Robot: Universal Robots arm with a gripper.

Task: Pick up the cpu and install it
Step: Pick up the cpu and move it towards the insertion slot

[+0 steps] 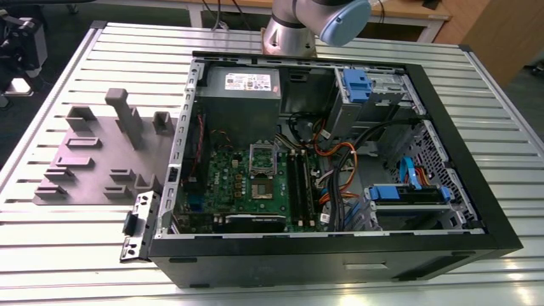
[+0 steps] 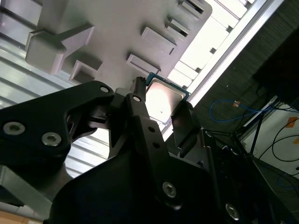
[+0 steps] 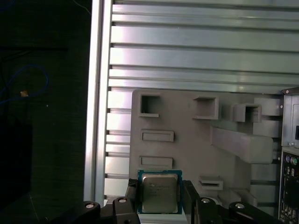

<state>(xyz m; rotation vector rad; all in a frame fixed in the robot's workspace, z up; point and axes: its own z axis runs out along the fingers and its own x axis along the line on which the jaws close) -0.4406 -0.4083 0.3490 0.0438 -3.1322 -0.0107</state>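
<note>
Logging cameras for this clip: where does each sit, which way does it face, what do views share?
Exterior view: off the arm, high, looking down into the open computer case on the slatted table; part of the arm shows.
First wrist view: at the wrist, looking down past the end effector onto the grey fixture.
Second wrist view: at the wrist, looking obliquely past the end effector's linkage onto the fixture.
Shared: both wrist views show the cpu gripped; all three show fixture and table.
</note>
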